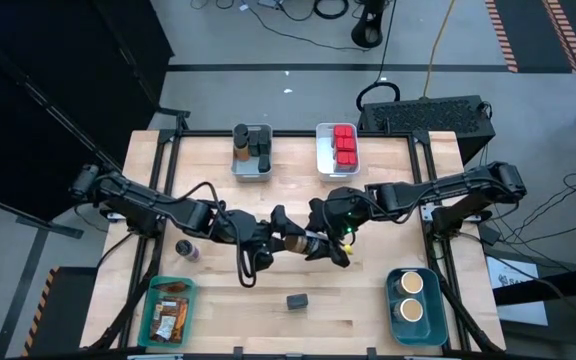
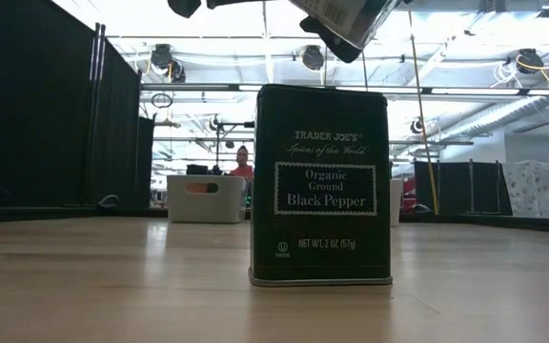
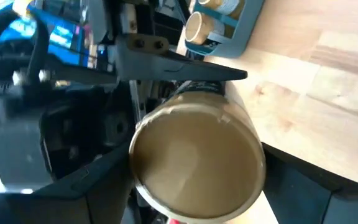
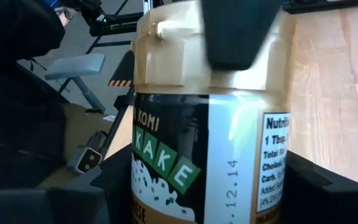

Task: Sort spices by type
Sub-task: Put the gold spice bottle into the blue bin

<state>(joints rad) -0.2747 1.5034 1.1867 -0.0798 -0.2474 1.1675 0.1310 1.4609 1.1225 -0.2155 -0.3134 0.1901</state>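
Note:
A tan-capped jar point(image 1: 294, 242) with a green and white label is held in the air between my two grippers over the table's middle. The low view shows it tilted at the picture's top point(image 2: 343, 17). My left gripper point(image 1: 280, 238) comes from the table's left and is open around the jar's cap end. My right gripper point(image 1: 320, 243) comes from the right and is shut on the jar's body. A dark black pepper tin point(image 2: 320, 186) stands upright on its base near the table's near edge point(image 1: 297, 300). A dark jar point(image 1: 186, 249) stands upright on the table to the left. My left gripper is open around the jar's tan cap point(image 4: 166, 56), one finger point(image 4: 235, 31) lying on the cap's side; the cap's flat top point(image 3: 197, 165) faces its wrist camera. The fingers run along the jar. The jar is lifted clear. My right gripper holds the jar's labelled body point(image 4: 191, 155) between its two fingers, which lie across the jar; one finger point(image 3: 179, 70) shows just behind the cap. It comes slanting down from the table's right. The jar is clear of the table.
At the far edge, a grey bin point(image 1: 251, 172) holds dark jars and a white bin point(image 1: 320, 150) holds red tins. Near the left corner, a teal bin point(image 1: 152, 312) holds packets. A blue bin point(image 1: 392, 300) at the near right holds two tan-topped jars. A person shows far behind the table point(image 2: 244, 164).

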